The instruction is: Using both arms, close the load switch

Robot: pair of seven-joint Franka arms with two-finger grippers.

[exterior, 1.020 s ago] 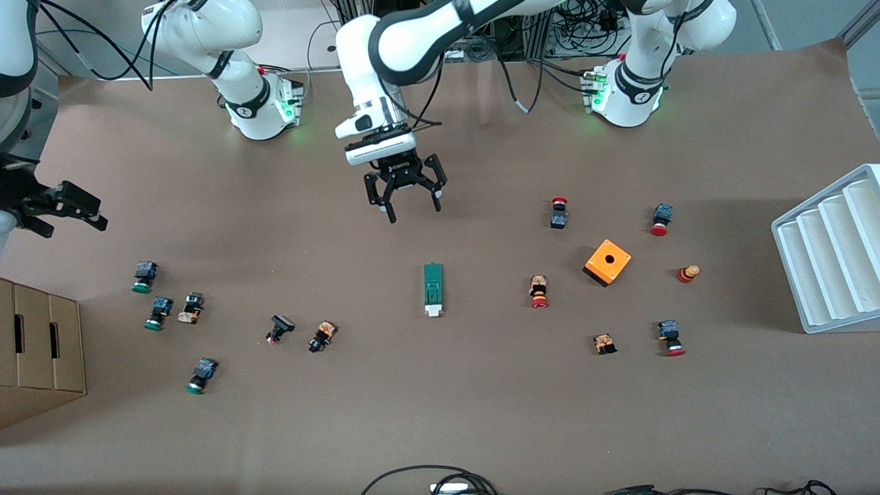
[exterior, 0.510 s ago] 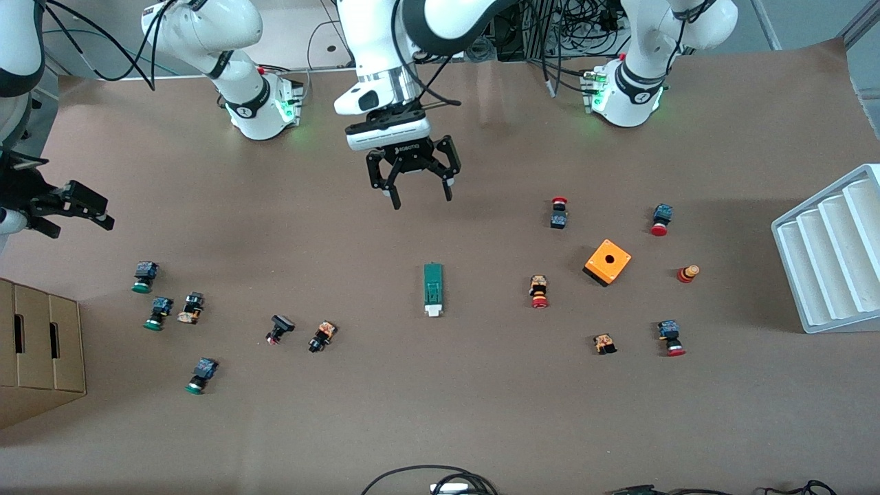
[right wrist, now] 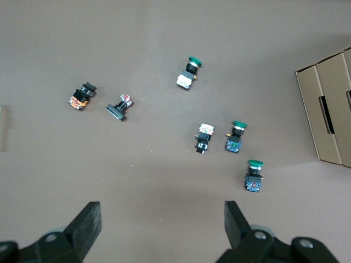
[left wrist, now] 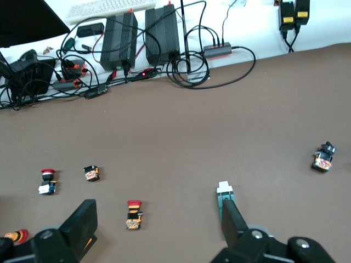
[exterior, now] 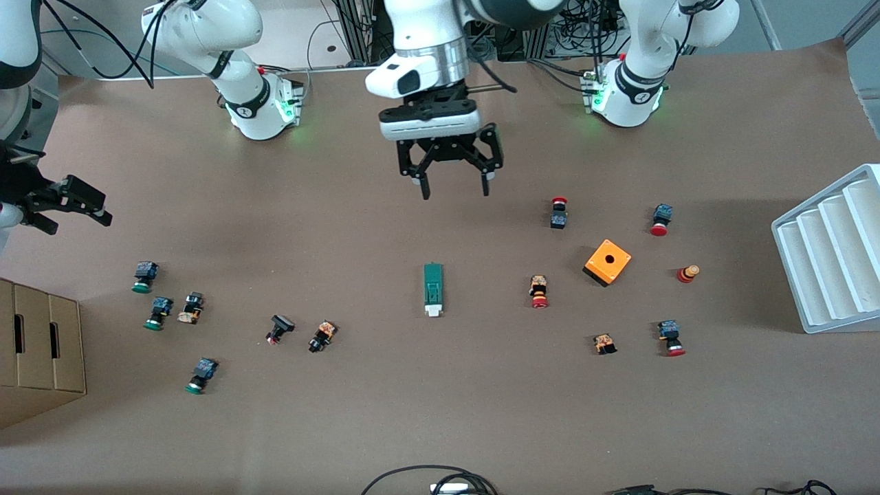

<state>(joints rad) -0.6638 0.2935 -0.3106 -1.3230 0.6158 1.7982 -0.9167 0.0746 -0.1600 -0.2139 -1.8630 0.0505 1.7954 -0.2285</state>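
Looking down from the front camera, I see the load switch (exterior: pixel 432 289) lying flat on the brown table (exterior: pixel 440 412) near its middle, green body lengthwise with the white lever end nearer the camera. My left gripper (exterior: pixel 452 182) hangs in the air over bare table between the two bases, jaws spread wide and holding nothing; in the left wrist view one finger (left wrist: pixel 233 222) overlaps the switch (left wrist: pixel 225 193). My right gripper (exterior: pixel 65 203) hovers at the right arm's end of the table, above the green-capped buttons (exterior: pixel 144 276), and its wrist view shows the fingers (right wrist: pixel 237 223) wide apart and empty. An orange box (exterior: pixel 608 262) sits toward the left arm's end, with red-capped buttons (exterior: pixel 539 291) around it. A cardboard box (exterior: pixel 38 350) stands at the right arm's end.
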